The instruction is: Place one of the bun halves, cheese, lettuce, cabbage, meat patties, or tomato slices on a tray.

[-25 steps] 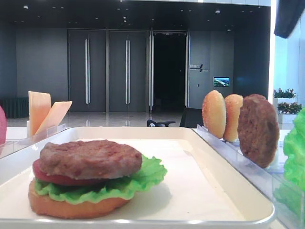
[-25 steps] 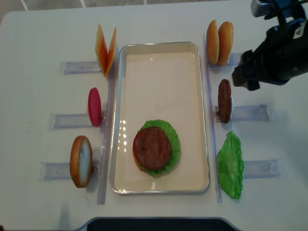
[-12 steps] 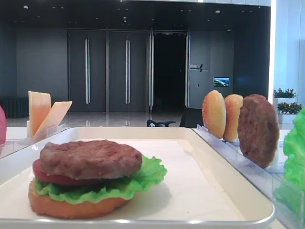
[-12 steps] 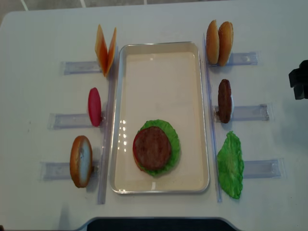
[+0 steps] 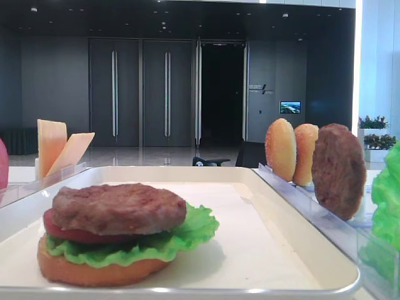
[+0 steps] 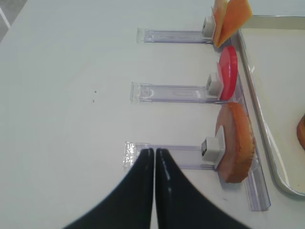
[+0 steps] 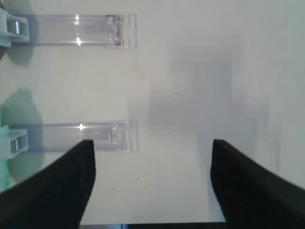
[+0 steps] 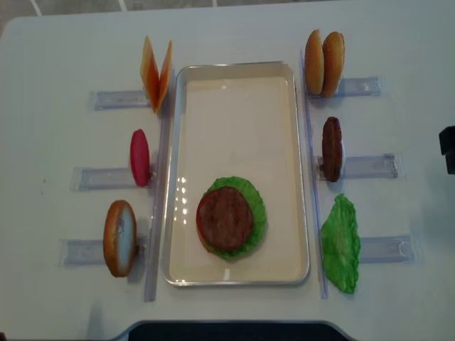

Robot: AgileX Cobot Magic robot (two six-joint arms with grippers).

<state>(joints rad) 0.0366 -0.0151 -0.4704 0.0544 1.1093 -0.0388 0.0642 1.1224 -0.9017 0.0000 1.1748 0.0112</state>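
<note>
On the white tray [image 8: 234, 66] lies a stack: bun half, lettuce, tomato slice and a meat patty [image 8: 225, 218] on top. Left of the tray stand the cheese [image 8: 156, 71], a tomato slice [image 8: 139, 157] and a bun half [image 8: 119, 237]. To its right are two bun halves [image 8: 324, 62], a meat patty [image 8: 331, 148] and lettuce [image 8: 340, 244]. My left gripper [image 6: 155, 151] is shut and empty off the near side of the bun half's [image 6: 236, 148] rack. My right gripper [image 7: 152, 144] is open and empty over bare table, right of the racks.
Clear plastic racks [image 8: 370, 167] hold the upright pieces on both sides of the tray. A dark piece of the right arm [image 8: 448, 149] shows at the right edge of the overhead view. A dark rounded shape [image 8: 227, 331] lies at the table's near edge.
The right arm has pulled away to the right, from beside the bun and patty racks to the edge of the overhead view. The food has not moved.
</note>
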